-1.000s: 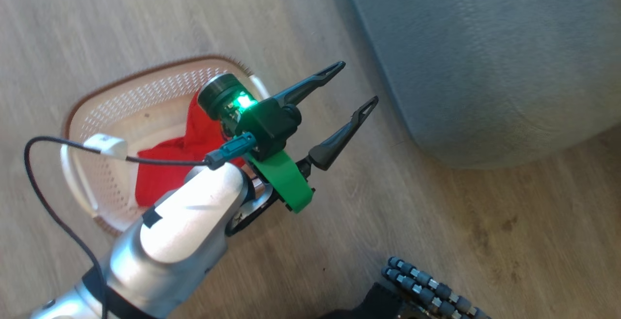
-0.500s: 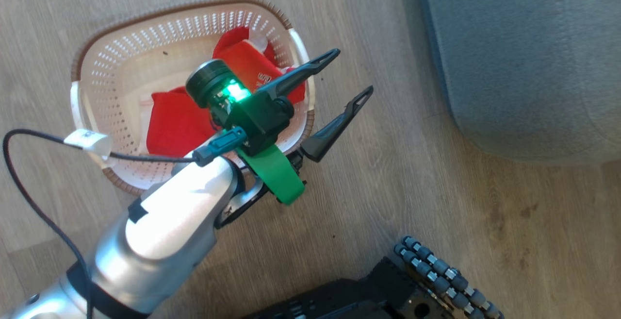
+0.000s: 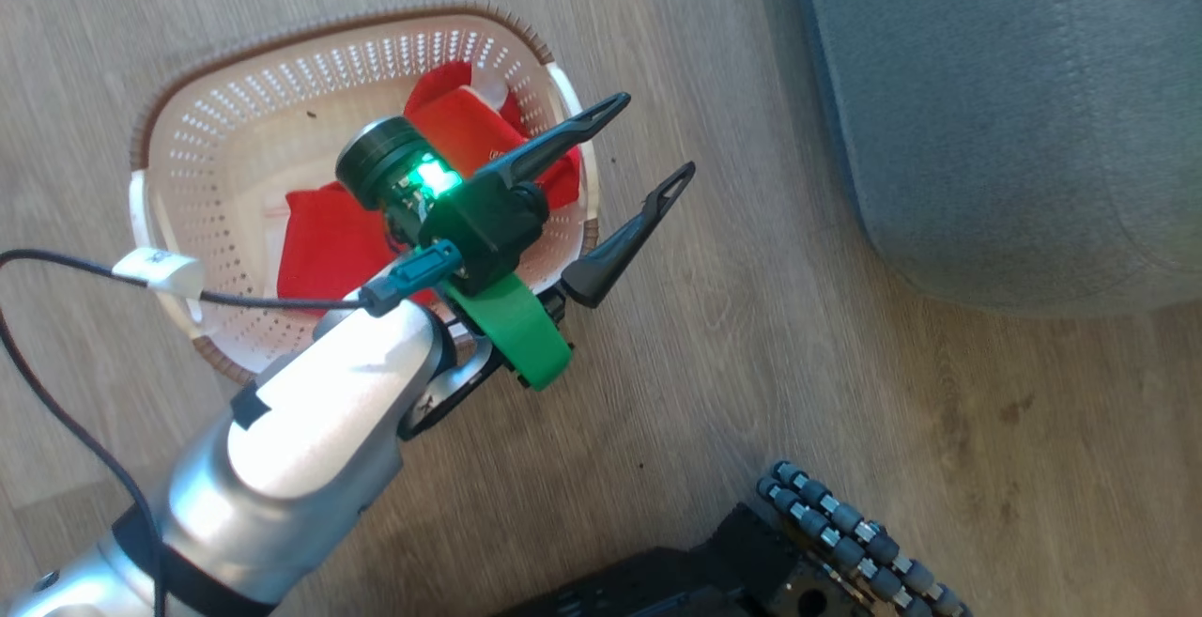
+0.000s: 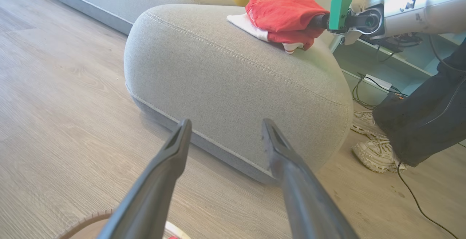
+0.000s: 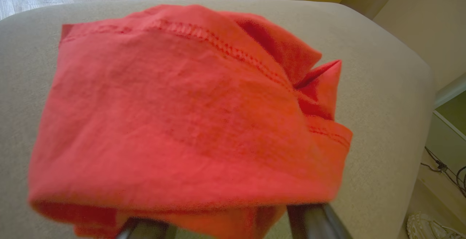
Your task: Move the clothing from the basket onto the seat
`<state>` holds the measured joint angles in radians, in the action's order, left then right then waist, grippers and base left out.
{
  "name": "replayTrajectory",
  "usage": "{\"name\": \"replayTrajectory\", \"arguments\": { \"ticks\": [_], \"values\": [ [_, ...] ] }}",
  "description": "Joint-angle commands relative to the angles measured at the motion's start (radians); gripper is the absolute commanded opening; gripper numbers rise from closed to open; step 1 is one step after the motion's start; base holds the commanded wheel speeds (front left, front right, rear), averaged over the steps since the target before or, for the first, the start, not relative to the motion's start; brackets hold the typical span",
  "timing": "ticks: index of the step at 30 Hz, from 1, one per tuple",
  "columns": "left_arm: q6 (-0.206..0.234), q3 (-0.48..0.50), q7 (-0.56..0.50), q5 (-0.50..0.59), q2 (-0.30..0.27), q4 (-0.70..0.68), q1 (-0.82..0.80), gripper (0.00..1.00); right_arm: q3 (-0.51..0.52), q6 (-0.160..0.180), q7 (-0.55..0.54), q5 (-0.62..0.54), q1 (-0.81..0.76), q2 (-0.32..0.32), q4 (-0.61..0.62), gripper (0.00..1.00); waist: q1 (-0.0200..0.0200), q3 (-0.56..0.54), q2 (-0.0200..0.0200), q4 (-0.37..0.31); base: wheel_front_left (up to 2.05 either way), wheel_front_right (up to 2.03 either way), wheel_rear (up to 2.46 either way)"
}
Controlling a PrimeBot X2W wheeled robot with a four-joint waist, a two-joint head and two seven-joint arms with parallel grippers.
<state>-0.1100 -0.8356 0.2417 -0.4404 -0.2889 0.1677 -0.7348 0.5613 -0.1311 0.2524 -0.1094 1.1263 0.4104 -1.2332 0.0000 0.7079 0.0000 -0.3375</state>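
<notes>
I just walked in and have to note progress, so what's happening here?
The robot is emptying the basket onto the grey seat. One red garment lies on the seat, with the right hand at its edge, fingers spread apart under the fabric. The left hand hovers open by the basket's rim, holding nothing. More red clothing lies in the basket.

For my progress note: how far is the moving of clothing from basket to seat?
Done: one red garment lies on the seat. In hand: the right gripper is at that garment, fingers apart under it. To do: more red clothing lies in the basket, the open left gripper above its rim.
</notes>
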Motion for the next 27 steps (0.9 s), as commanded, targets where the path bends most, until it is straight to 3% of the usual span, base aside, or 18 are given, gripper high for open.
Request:
{"name": "replayTrajectory", "arguments": {
  "ticks": [1, 8, 17, 27],
  "values": [
    [0.003, 0.029, 0.006, -0.005, -0.008, -0.021, -0.007, 1.00, -0.022, 0.000, 0.008, 0.016, -0.046, 0.006, 0.045, 1.00, 0.0000, -0.022, 0.0000, -0.006, 0.00, 0.00, 0.00],
    [0.003, 0.048, 0.017, -0.019, 0.012, 0.030, 0.024, 1.00, -0.130, 0.000, 0.009, 0.170, -0.231, -0.046, 0.211, 1.00, 0.0000, -0.114, 0.0000, -0.002, 0.00, 0.00, 0.00],
    [0.000, 0.137, 0.020, -0.012, 0.062, 0.049, 0.092, 1.00, -0.291, 0.000, 0.009, 0.373, -0.500, -0.051, 0.512, 1.00, 0.0000, -0.250, 0.0000, 0.045, 0.00, 0.00, 0.00],
    [-0.006, 0.308, 0.020, 0.033, 0.125, 0.086, 0.220, 1.00, -0.336, 0.000, 0.009, 0.400, -0.726, -0.093, 0.869, 1.00, 0.0000, -0.394, 0.0000, 0.168, 0.00, 0.00, 0.00]
  ]
}}
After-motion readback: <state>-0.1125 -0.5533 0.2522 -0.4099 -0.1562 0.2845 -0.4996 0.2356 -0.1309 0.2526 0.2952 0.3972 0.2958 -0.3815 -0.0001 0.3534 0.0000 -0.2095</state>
